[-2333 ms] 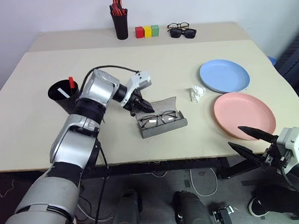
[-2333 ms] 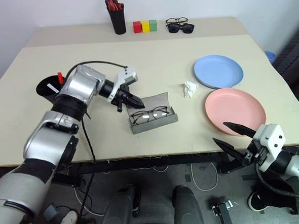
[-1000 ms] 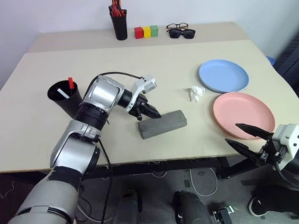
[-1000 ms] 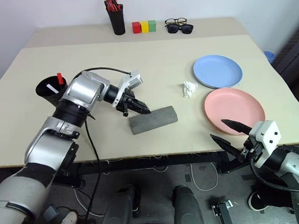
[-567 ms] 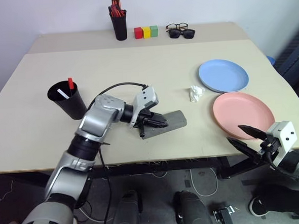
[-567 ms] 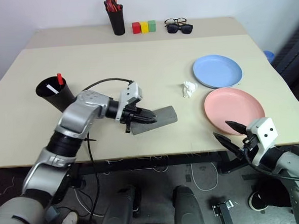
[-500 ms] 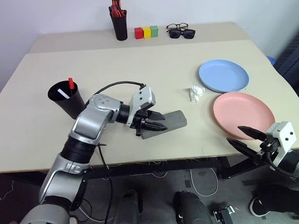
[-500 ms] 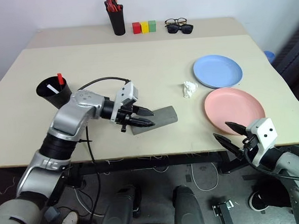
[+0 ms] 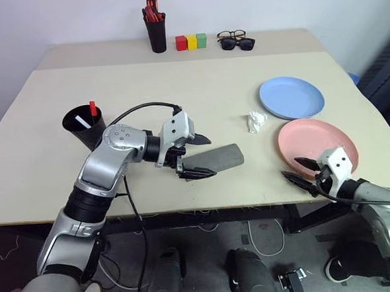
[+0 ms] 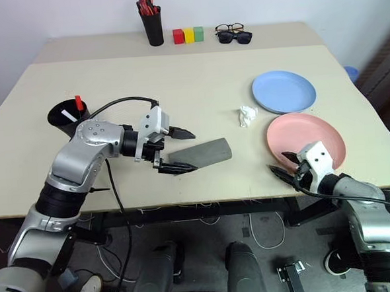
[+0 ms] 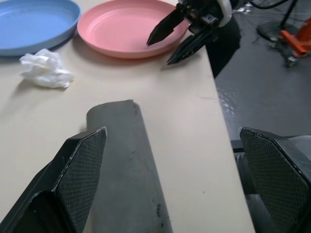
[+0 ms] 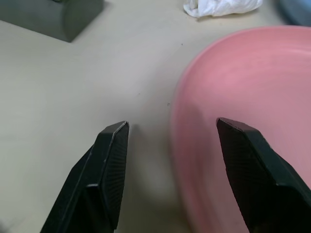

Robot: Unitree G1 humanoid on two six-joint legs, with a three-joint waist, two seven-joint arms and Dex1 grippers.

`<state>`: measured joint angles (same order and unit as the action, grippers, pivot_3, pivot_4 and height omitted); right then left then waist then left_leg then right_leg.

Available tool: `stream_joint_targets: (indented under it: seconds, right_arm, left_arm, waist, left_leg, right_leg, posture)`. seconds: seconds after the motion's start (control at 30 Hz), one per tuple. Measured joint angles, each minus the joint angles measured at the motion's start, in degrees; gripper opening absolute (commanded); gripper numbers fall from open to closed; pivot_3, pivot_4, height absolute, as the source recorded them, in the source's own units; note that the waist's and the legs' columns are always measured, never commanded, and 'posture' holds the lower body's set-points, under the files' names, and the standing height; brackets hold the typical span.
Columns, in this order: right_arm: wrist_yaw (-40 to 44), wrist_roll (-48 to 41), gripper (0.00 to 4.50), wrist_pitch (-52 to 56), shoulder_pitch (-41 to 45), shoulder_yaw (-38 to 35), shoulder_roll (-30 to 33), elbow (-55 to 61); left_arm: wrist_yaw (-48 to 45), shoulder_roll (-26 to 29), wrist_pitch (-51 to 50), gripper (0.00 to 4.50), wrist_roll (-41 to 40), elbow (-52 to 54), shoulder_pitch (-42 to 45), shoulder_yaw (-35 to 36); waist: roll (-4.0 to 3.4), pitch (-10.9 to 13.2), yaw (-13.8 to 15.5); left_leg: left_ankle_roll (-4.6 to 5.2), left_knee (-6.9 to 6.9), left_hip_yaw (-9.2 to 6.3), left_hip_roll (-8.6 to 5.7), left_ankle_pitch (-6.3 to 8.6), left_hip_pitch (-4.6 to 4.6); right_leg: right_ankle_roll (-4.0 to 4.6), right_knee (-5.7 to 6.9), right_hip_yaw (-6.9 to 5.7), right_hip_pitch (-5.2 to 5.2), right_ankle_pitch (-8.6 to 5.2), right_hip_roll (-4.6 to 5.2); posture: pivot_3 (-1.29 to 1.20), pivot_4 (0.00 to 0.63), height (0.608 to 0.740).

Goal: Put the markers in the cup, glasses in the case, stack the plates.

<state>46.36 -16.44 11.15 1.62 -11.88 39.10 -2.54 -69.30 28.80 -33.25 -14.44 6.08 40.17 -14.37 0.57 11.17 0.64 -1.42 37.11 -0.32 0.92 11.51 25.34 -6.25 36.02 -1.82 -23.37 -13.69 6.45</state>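
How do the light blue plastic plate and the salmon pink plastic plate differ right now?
The light blue plastic plate lies farther back on the table; the salmon pink plastic plate lies at the near edge. The right gripper, jaws open, straddles the pink plate's rim; nothing touches the blue one. Both are round, shallow, same-sized and unstacked.

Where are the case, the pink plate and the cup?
case [image 9: 212, 161], left eye view, closed lid's top.
pink plate [image 9: 317, 145], left eye view, centre of its dish.
cup [image 9: 88, 134], left eye view, black outer wall.
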Motion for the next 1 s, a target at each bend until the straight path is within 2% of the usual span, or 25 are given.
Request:
stream_joint_targets:
  seconds: [0.13, 0.37, 0.63, 0.8, 0.9, 1.0]
  right_arm:
    - [-0.54, 1.55, 0.05, -0.37, 3.08, 0.72, 0.15, -2.57]
    - [-1.69, 3.88, 0.05, -2.46, 3.49, 0.76, 0.77, -2.94]
    - [-2.45, 3.68, 0.05, -1.41, 2.28, -1.72, 3.19, 2.84]
    - [-2.18, 4.18, 0.05, -1.74, 14.83, -0.1, 4.02, 0.6]
    - [-1.09, 6.26, 0.05, -5.54, 22.82, 2.75, 4.02, -6.35]
    - [0.29, 9.26, 0.05, -11.06, 29.64, 6.97, 2.39, -18.3]
  left_arm:
    - [1.73, 0.62, -0.01, 4.5, -0.09, 0.95, -0.23, 0.03]
    - [3.52, 1.32, -0.01, 4.5, -0.5, 1.33, -1.44, 0.04]
    - [5.53, 0.33, -0.19, 4.5, -2.61, 1.51, -1.4, 0.48]
    - [8.01, -1.27, -2.19, 4.5, -5.22, 1.78, -1.13, 2.39]
    - [9.79, -1.93, -4.13, 4.5, -7.38, 3.07, -1.2, 3.67]
    - [12.07, -1.41, -5.48, 4.5, -7.55, 3.98, -1.81, 5.11]
  waist:
    - [0.0, 0.0, 0.08]
    - [0.01, 0.0, 0.06]
    - [0.01, 0.0, -0.14]
    - [-0.02, 0.02, -1.12]
    - [0.01, 0.04, -1.19]
    - [0.02, 0.05, -1.31]
  left_leg:
    - [0.0, 0.03, 0.0, -0.01, 0.0, 0.01]
    - [0.0, 0.01, 0.0, 0.0, 0.0, -0.02]
    - [0.0, 0.02, 0.0, 0.0, 0.0, -0.02]
    - [0.01, 0.02, 0.01, 0.0, -0.01, -0.04]
    - [0.01, -0.06, -0.01, 0.0, -0.01, -0.02]
    - [0.02, -0.06, 0.05, -0.04, 0.0, 0.01]
  right_leg:
    - [-0.01, -0.01, 0.01, 0.03, 0.0, 0.0]
    - [-0.01, 0.01, 0.0, 0.04, 0.0, -0.01]
    - [-0.01, 0.01, 0.01, 0.02, 0.0, -0.01]
    - [-0.02, 0.06, 0.04, 0.0, 0.02, -0.02]
    - [-0.07, 0.01, 0.03, 0.02, -0.01, -0.04]
    - [-0.15, 0.0, 0.08, 0.01, -0.04, -0.04]
  posture:
    - [0.0, 0.15, 0.74]
    - [0.0, 0.15, 0.74]
    - [0.0, 0.15, 0.74]
    - [0.0, 0.15, 0.74]
    - [0.0, 0.15, 0.74]
    - [0.0, 0.15, 0.74]
